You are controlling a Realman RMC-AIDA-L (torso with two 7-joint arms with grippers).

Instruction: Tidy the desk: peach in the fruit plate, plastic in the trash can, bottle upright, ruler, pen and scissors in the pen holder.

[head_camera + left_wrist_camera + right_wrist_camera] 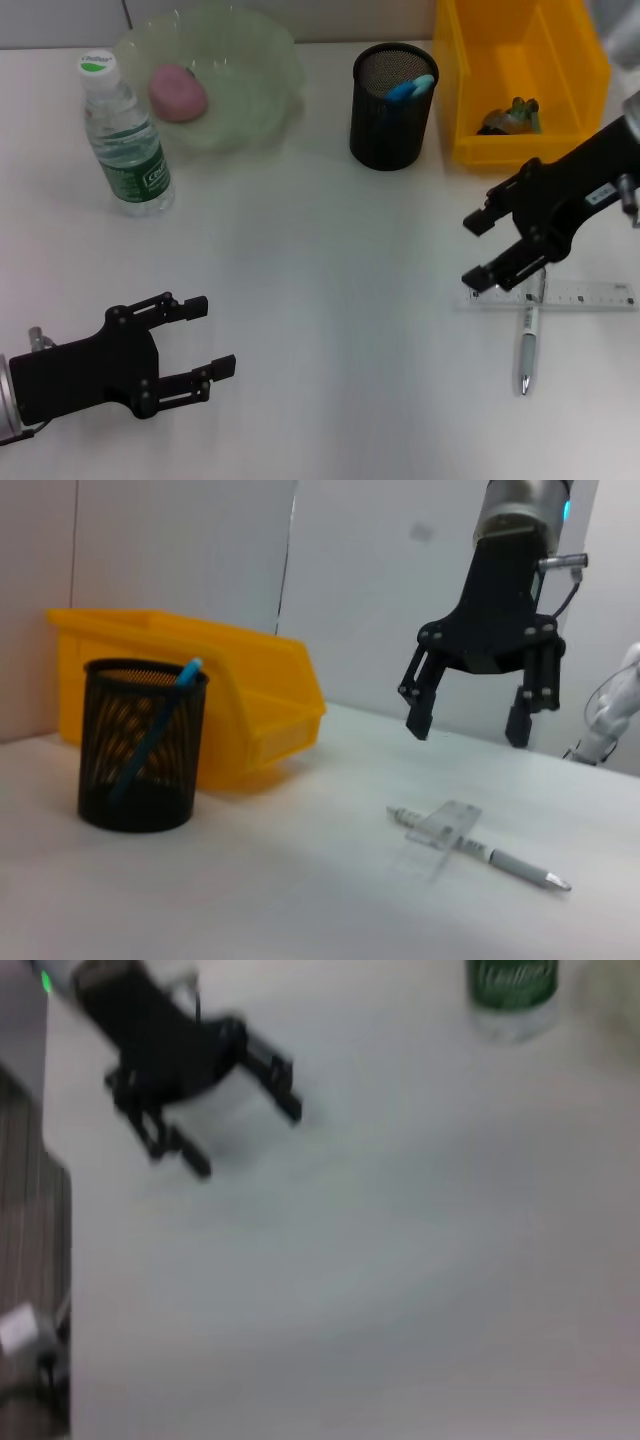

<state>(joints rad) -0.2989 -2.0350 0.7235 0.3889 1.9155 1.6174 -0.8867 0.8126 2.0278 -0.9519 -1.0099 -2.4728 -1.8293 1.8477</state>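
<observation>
The peach lies in the green fruit plate. The water bottle stands upright beside it. The black mesh pen holder holds blue-handled scissors. The clear ruler lies flat at the right with the pen lying crosswise under it. My right gripper is open and hovers just above the ruler's left end; in the left wrist view it hangs above the ruler and pen. My left gripper is open and empty at the near left.
The yellow bin at the back right holds crumpled plastic. In the left wrist view the pen holder stands in front of the yellow bin. The right wrist view shows the left gripper and the bottle's base.
</observation>
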